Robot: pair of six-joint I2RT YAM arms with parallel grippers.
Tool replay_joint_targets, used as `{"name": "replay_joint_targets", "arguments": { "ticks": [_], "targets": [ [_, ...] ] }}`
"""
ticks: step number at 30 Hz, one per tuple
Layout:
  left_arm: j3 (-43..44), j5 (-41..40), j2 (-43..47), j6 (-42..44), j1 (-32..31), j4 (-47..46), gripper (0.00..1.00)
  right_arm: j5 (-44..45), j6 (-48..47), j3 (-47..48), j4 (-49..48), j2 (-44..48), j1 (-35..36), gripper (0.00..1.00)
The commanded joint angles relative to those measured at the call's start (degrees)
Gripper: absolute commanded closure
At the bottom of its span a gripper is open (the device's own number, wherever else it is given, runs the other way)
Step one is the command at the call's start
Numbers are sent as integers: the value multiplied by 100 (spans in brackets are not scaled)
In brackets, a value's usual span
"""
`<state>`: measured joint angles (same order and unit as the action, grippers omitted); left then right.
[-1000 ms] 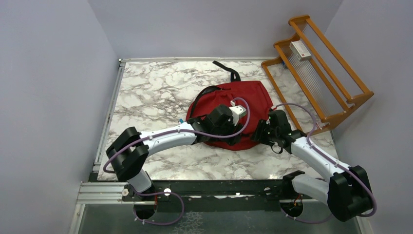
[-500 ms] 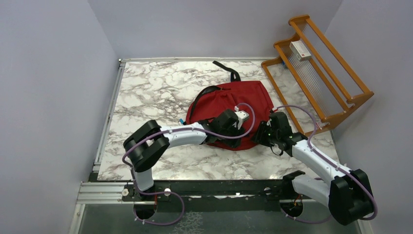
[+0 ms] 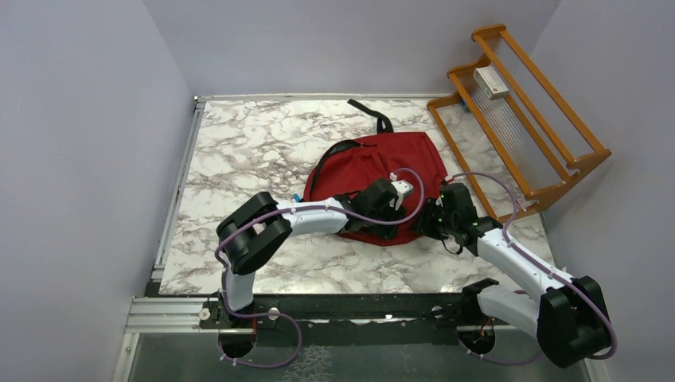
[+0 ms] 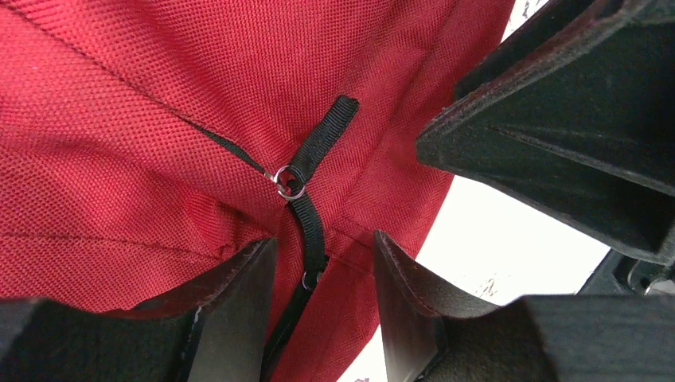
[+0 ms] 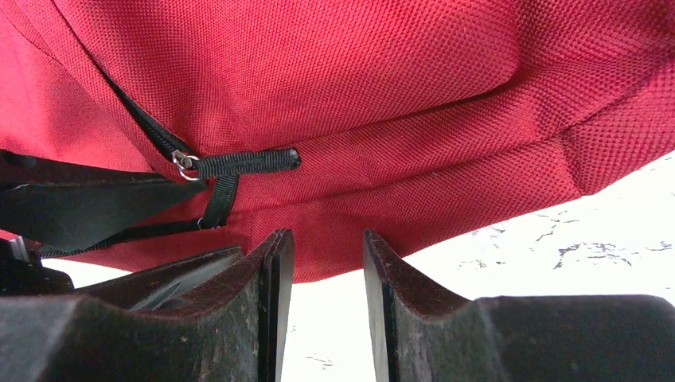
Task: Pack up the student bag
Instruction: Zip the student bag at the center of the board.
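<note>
The student bag (image 3: 374, 163) is a red fabric backpack lying flat mid-table. Both grippers meet at its near right edge. My left gripper (image 4: 322, 243) is open, its fingers standing on either side of a black zip pull (image 4: 312, 235) without touching it. A second pull (image 4: 322, 139) hangs from a metal ring just beyond. My right gripper (image 5: 325, 239) is open too, its tips at the bag's lower seam (image 5: 446, 191), with nothing between them. In the right wrist view a zip pull (image 5: 243, 163) lies to the left. In the top view the left gripper (image 3: 394, 225) and the right gripper (image 3: 422, 225) sit close together.
A wooden rack (image 3: 517, 111) stands at the back right with a small white box (image 3: 490, 82) on its upper shelf. A black strap (image 3: 370, 113) trails behind the bag. Something small and blue (image 3: 296, 197) peeks out at the bag's left edge. Walls close off left and right.
My left arm has folded in and lowered its gripper at the bag's near edge. The right gripper has stayed almost still.
</note>
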<state>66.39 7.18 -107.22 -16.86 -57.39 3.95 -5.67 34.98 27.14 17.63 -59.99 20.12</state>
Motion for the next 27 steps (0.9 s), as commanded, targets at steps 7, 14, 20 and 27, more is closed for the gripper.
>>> {"name": "replay_joint_targets", "arguments": {
  "ticks": [7, 14, 20, 27],
  "targets": [
    [384, -504, -413, 277, -71, 109, 55, -100, 17, -119, -48, 69, -34, 59],
    [424, -611, -538, 381, -124, 177, 63, -92, 43, -135, -58, 109, -32, 59],
    [393, -673, -436, 412, -124, 177, 77, -117, 53, -130, -85, 75, -31, 59],
    [384, -586, -68, 473, -124, 87, 92, -186, 118, -102, -27, 157, -28, 59]
  ]
}}
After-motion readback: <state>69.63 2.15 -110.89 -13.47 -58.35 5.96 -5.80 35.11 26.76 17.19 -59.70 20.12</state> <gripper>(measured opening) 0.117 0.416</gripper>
